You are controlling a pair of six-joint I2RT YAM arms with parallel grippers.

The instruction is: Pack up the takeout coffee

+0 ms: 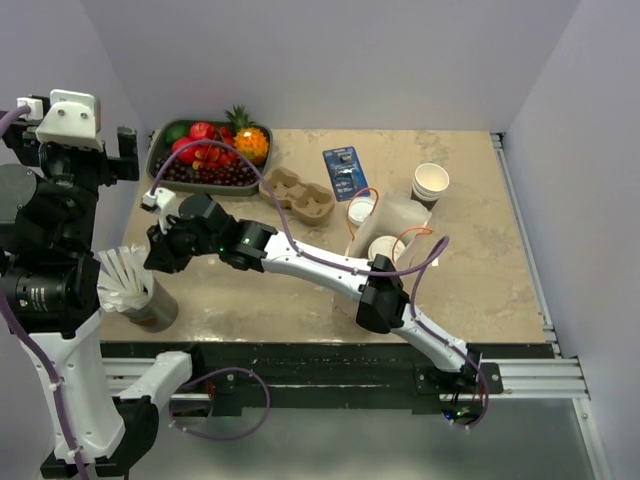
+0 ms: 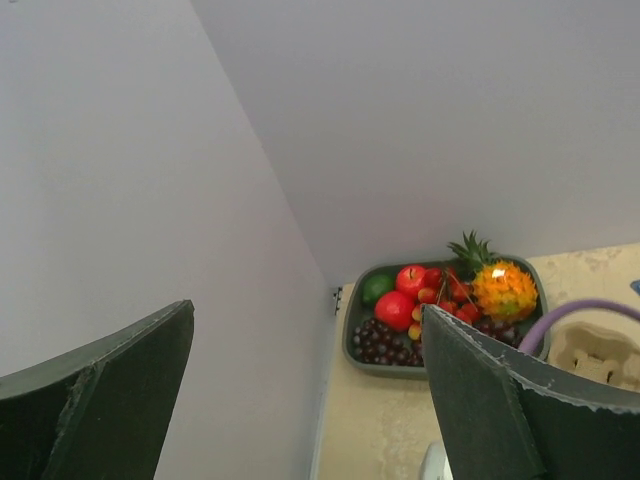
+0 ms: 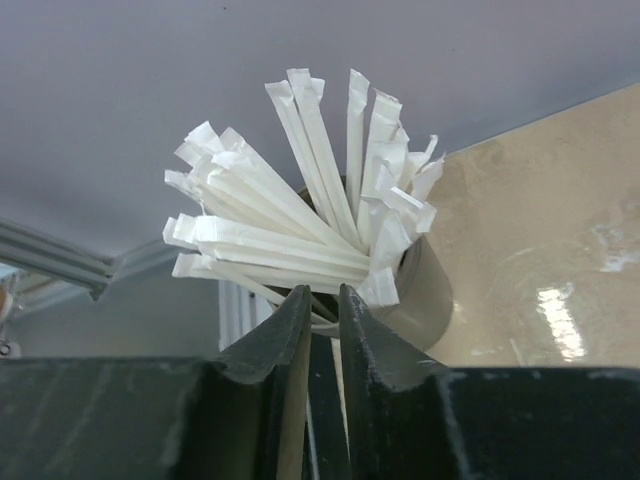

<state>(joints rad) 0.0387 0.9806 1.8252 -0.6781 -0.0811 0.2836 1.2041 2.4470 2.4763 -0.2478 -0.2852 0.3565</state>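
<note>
Beige desk holds the lidded takeout coffee (image 1: 361,210) mid-table, just right of the pulp cup carrier (image 1: 297,195), while the right end effector (image 3: 322,292) is starting to open just short of the wrapped straws (image 3: 300,200) and the left end effector (image 2: 307,312) hangs released.

Beige table (image 1: 480,280) carries fruit tray (image 1: 157,150) far-left, pulp carrier (image 1: 297,195), blue pkt (image 1: 343,168), white-lidded cup (image 1: 361,210), 1 cup stack (image 1: 431,181). Straw cup (image 1: 155,308) stands at near-left edge.
</note>
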